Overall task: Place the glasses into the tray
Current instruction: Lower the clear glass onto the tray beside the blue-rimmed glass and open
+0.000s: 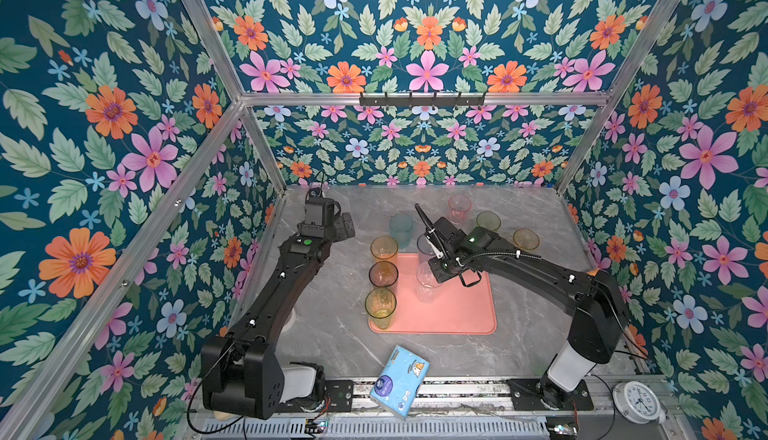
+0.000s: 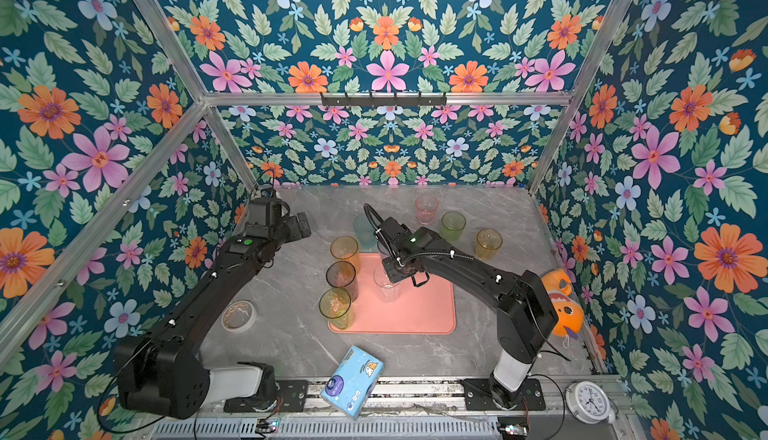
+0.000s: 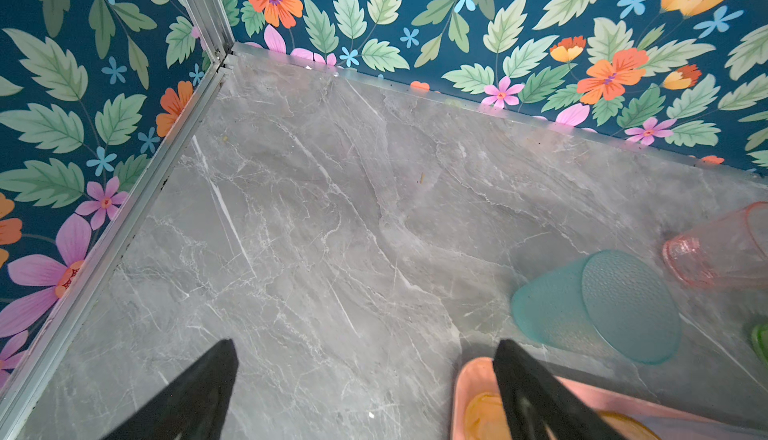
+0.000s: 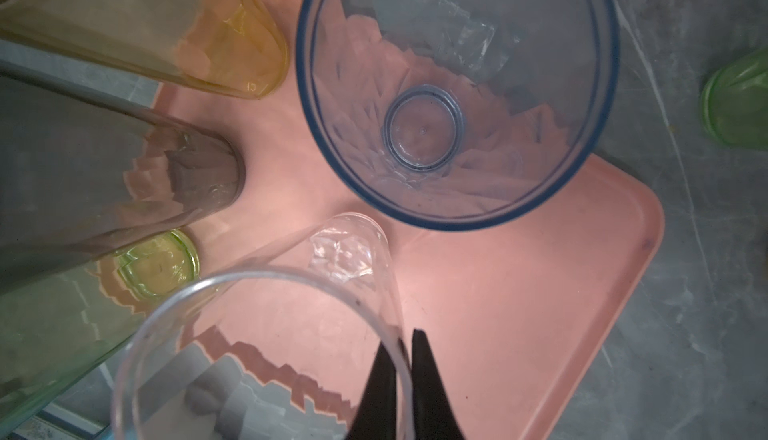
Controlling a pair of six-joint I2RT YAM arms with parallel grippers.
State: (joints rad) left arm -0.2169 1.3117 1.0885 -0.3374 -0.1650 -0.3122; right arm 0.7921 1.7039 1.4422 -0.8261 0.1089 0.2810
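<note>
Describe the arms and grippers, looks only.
The left arm and right arm are matte black, with white base segments and a green light near each wrist. A black corrugated cable runs along the right arm. The left gripper and right gripper are tapered, pointed and black.

This looks like a robot test booth. An aluminium frame (image 1: 419, 99) boxes in the marble-look table (image 1: 332, 342), and printed floral wallpaper (image 1: 124, 97) covers its panels. A black left arm (image 1: 282, 288) and right arm (image 1: 540, 271) are bolted to a metal rail (image 1: 465, 392) at the front edge. A tray (image 1: 457, 309), a tissue pack (image 1: 400, 379) and an alarm clock (image 1: 636, 402) lie about like props.
</note>
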